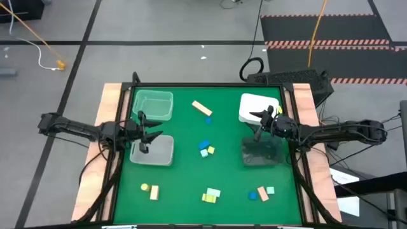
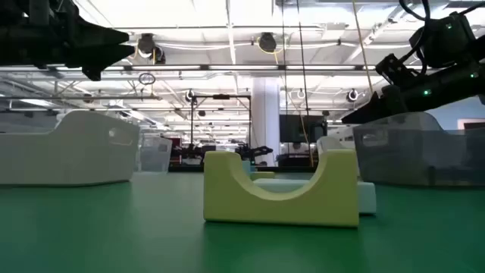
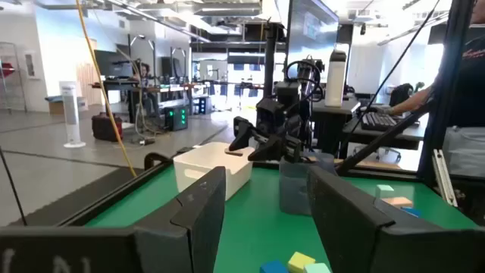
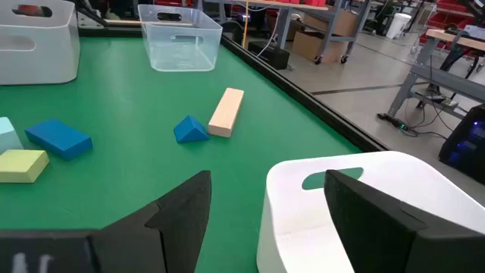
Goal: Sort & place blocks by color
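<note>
Hovering open right gripper over white tray

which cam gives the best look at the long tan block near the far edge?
Right wrist view: the tan block lies close and unobstructed, touching a blue wedge. The high view shows it small, between the clear tray and white tray. The low and left wrist views don't show it.

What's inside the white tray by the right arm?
The white tray shows no blocks in its visible interior. The right end effector hovers open above it and covers part of the floor.
</note>
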